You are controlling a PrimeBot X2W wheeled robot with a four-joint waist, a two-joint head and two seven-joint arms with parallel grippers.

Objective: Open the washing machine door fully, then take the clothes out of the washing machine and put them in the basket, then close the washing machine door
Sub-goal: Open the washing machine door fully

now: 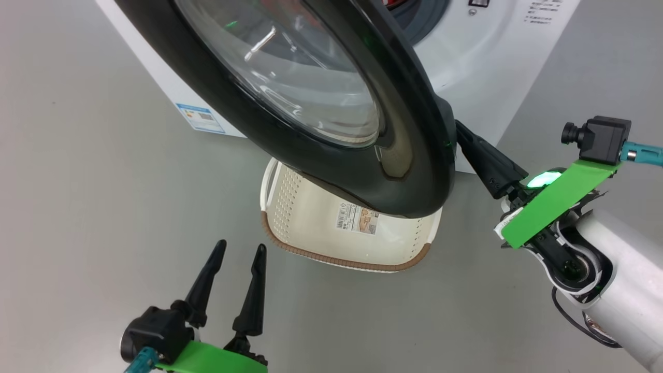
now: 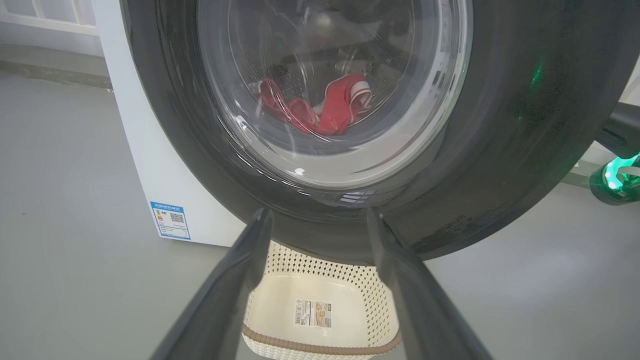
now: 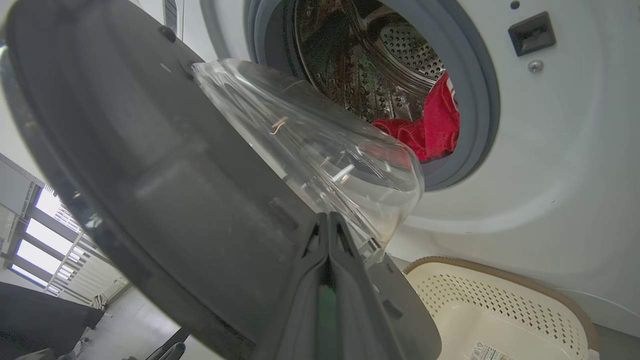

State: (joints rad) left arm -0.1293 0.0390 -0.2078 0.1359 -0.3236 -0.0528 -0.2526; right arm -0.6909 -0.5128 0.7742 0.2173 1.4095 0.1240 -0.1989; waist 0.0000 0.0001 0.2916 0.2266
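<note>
1. the washing machine door (image 1: 300,93), a glossy black rim around a bulging glass bowl, stands part-way open. it swings out from the white washing machine (image 1: 481,67) and overhangs the basket, apparently short of full swing.
2. the right gripper (image 3: 328,225), fingers pressed together on nothing, sets its tip against the door's inner face near the lower rim. it seems placed behind the door to push it wider rather than to grasp it.
3. the clothes (image 3: 430,130), bright red with white trim, lie low in the perforated steel drum (image 3: 390,50), just inside the grey rubber ring (image 3: 480,100); none are out.
4. the basket (image 1: 290,207), cream with a brown woven-look rim, sits on the floor at the foot of the machine's front, under the door. it is empty but for a paper label (image 1: 357,217), and probably sits there to keep the carry short.
5. the left gripper (image 1: 241,247), fingers spread wide and holding nothing, hovers above the floor on the basket's near side, aimed at the door's outer face, likely waiting clear of it.
6. the floor (image 1: 93,207) is smooth, pale grey and faintly glossy. a blue label (image 1: 202,118) marks the machine's lower corner, and a barred window (image 3: 45,235) admits daylight beyond the door.
</note>
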